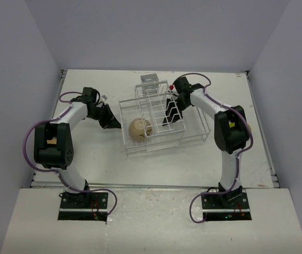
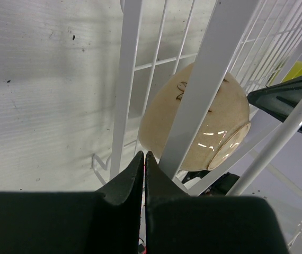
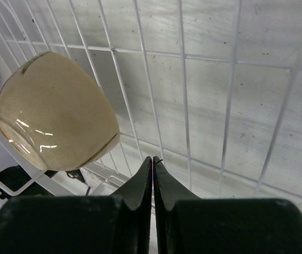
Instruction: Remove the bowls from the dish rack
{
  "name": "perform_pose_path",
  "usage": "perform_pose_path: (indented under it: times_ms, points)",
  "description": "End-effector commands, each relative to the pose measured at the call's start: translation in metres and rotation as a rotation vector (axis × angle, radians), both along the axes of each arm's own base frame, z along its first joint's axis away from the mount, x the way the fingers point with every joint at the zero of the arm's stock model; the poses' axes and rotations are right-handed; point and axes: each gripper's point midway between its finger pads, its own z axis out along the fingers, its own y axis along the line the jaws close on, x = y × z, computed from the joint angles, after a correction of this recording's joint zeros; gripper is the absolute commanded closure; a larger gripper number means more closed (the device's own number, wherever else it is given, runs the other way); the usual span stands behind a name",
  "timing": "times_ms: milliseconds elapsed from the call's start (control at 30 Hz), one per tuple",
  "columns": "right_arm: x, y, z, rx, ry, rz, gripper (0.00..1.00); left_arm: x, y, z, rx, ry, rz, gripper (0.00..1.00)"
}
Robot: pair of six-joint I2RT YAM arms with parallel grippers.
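Eyeing the glazed cream ceramic bowl (image 1: 139,129), which is lying tipped on its side at the left end of the white wire dish rack (image 1: 164,144). Holding the left gripper (image 2: 144,159) pinched together and empty just outside the rack wall, wires standing between it and the bowl. Holding the right gripper (image 3: 152,161) likewise clenched on nothing, over the rack beside the bowl. Risking a snag on the wires by reaching through from the left; risking a roll or slip by nudging the glossy bowl instead of gripping it; possibly dragging the rack along.
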Motion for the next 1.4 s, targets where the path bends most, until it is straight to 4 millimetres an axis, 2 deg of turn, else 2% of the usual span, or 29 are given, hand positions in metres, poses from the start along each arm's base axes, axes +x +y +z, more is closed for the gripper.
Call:
perform_pose_path:
  times_ms: [0, 200, 367, 533, 800, 1067, 1367]
  points:
    - [-0.006, 0.012, 0.014, 0.067, -0.016, 0.075, 0.99, 0.002, -0.011, 0.014, -0.07, -0.047, -0.041, 0.98]
    - [-0.019, 0.028, 0.012, 0.057, -0.033, 0.147, 0.99, 0.003, -0.012, 0.013, -0.074, -0.046, -0.042, 0.98]
    - [-0.012, 0.014, 0.004, -0.047, -0.04, 0.056, 0.99, 0.003, -0.012, 0.013, -0.076, -0.047, -0.042, 0.98]
    - [-0.007, 0.003, 0.001, -0.062, -0.031, 0.011, 0.96, 0.001, -0.012, 0.014, -0.075, -0.046, -0.044, 0.98]
    - [-0.005, 0.007, 0.005, -0.01, -0.022, 0.002, 0.94, 0.002, -0.012, 0.014, -0.078, -0.046, -0.045, 0.98]
    - [-0.004, 0.028, 0.022, 0.137, -0.031, 0.041, 0.94, 0.002, -0.012, 0.014, -0.079, -0.044, -0.046, 0.98]
    - [-0.016, 0.048, 0.034, 0.385, 0.052, 0.07, 0.85, 0.003, -0.014, 0.014, -0.089, -0.043, -0.047, 0.98]
